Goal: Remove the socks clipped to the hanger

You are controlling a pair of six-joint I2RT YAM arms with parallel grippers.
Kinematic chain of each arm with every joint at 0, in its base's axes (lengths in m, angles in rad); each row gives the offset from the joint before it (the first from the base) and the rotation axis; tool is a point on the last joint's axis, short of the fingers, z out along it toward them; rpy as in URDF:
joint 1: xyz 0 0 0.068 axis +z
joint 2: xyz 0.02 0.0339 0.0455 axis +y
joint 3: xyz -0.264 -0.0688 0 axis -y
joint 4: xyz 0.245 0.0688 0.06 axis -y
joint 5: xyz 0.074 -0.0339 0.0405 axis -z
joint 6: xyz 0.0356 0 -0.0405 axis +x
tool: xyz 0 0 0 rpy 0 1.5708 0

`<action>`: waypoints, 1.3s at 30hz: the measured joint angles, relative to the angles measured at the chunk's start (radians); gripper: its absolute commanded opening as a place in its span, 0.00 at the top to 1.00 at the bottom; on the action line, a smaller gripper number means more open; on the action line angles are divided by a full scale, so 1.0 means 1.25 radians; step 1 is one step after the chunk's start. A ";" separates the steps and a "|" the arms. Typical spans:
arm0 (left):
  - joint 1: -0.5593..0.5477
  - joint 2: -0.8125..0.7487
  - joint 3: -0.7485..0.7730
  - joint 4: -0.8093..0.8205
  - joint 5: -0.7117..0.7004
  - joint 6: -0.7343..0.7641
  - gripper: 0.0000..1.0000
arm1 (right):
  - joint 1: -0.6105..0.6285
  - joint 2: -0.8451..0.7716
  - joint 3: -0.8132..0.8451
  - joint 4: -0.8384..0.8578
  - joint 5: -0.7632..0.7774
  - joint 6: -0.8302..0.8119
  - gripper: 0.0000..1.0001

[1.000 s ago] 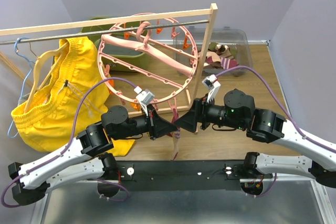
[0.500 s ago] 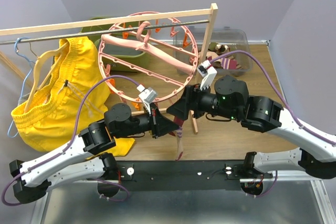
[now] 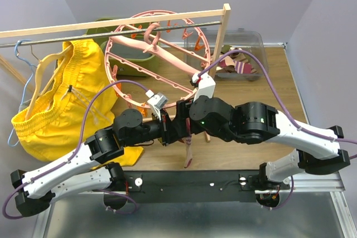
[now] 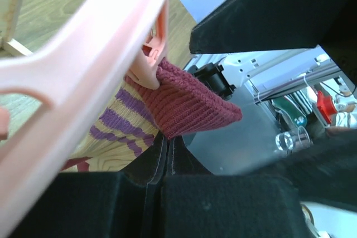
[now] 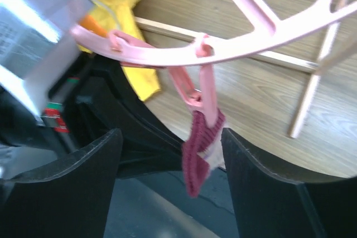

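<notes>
Nearest the camera, the black base plate [image 3: 189, 185] spans the table's front edge, and both arms reach in from it to meet at the middle. The left gripper [image 4: 166, 151] has its jaws pressed together, tips right at the lower edge of the maroon cuff; whether any fabric is caught between them cannot be told. The right gripper [image 5: 170, 135] comes in from the other side with its jaws spread wide, one finger on each side of the striped sock [image 5: 196, 154], touching neither face. The sock hangs from a pink clip [image 5: 195, 96] on the near rim of the hanger [image 5: 251, 40], with its long axis vertical, cuff up at the clip and free end down over the bare tabletop just behind the base plate. The ring tilts, its near rim low and its hook up on the metal rail [image 3: 56, 39] of the wooden rack [image 3: 222, 37]. The rack's upright and foot bar stand just beyond and to the right of the sock. Bare wooden table [image 3: 279, 90] lies open to the right, while the yellow shorts [image 3: 50, 115] crowd the left. Farther back, a clear bin [image 3: 251, 40] holds loose socks [image 3: 237, 65].
</notes>
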 measured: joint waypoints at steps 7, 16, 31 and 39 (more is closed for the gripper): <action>-0.002 -0.016 0.000 0.010 -0.005 -0.001 1.00 | 0.007 0.034 0.011 -0.059 0.083 -0.002 0.32; -0.002 -0.021 0.000 0.018 -0.004 -0.005 1.00 | 0.006 0.073 0.035 -0.051 0.118 -0.060 0.35; -0.002 -0.023 -0.002 0.023 -0.001 -0.006 1.00 | 0.006 0.161 0.107 -0.047 0.187 -0.097 0.77; -0.002 -0.046 -0.012 0.021 0.016 -0.006 1.00 | 0.007 0.157 0.102 -0.045 0.198 -0.098 0.99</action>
